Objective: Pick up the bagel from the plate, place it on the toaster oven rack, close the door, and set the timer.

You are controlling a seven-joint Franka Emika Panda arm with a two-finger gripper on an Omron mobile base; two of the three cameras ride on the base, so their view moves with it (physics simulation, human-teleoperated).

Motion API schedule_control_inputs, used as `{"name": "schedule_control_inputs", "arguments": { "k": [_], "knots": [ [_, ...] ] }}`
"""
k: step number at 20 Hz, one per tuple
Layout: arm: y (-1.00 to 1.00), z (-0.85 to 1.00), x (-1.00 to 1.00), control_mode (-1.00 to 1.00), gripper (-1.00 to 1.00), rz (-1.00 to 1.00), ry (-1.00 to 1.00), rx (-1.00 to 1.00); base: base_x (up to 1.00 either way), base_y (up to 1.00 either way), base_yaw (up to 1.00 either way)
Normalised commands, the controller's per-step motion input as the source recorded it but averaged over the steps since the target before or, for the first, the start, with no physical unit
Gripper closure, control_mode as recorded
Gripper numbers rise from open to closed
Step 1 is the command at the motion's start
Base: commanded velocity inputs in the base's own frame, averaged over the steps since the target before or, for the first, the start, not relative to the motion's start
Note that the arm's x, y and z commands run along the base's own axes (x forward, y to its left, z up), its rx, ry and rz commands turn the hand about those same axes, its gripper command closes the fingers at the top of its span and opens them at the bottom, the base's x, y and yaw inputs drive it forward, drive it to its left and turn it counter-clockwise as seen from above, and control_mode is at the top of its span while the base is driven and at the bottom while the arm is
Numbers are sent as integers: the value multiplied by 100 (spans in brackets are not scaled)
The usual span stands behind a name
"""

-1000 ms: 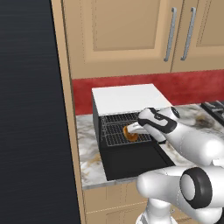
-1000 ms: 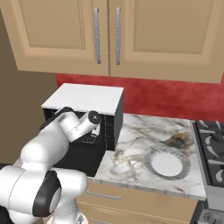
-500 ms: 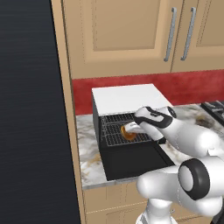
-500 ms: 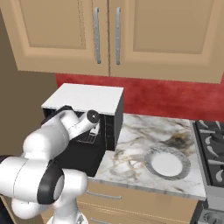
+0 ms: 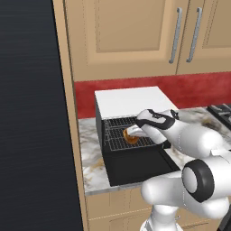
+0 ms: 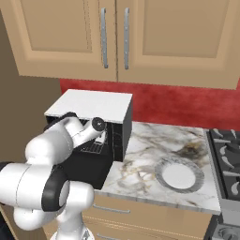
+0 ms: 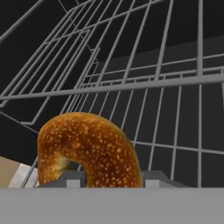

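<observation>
1. Inside the open toaster oven [image 5: 131,101], the gripper [image 5: 131,131] holds the bagel [image 5: 131,136] over the toaster oven rack [image 5: 118,140] — jaws clamped on the ring, one side of it between them in the hand view [image 7: 87,151].

2. The bagel looks light and stiff-crusted with a soft crumb, its seeded surface rough enough to resist slipping. It is not fragile, though a hard squeeze would likely dent it. Judged from the frames, the sound hold is the one in use: across one side of the ring, one finger in the centre hole and the other outside the rim.

3. The door [image 5: 137,168] hangs folded down below the rack, its handle not seen from here. It is probably heavier and rigid on its hinge; a push from under the front edge looks like the way to lift it.

4. The plate [image 6: 178,175] sits bare on the marble counter [image 6: 140,159], well apart from the oven, near the stove [image 6: 227,159].

5. Against the frames from a second ago, the hand has moved further left and deeper over the rack in the left base view, carrying the bagel from the rack's right front towards its middle. Plate, oven and door have not shifted — and the grip looks unchanged.

6. Whether the bagel already touches the wires cannot be told; the placing step looks nearly done.
</observation>
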Motion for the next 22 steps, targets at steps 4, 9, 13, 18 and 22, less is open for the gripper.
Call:
{"name": "schedule_control_inputs", "arguments": {
  "k": [4, 9, 13, 18, 22],
  "knots": [
    [1, -1, 0, -100, -100, -3, -2, 0, 0, 0, 0],
    [0, 0, 0, -100, -100, -3, -3, 0, 0, 0, 0],
    [0, 0, -3, -100, -100, -3, -4, 0, 0, 0, 0],
    [0, 15, -91, -100, -100, -4, -8, 0, 0, 0, 0],
    [0, 55, -99, -100, -100, -4, -1, 0, 0, 0, 0]
  ]
}}
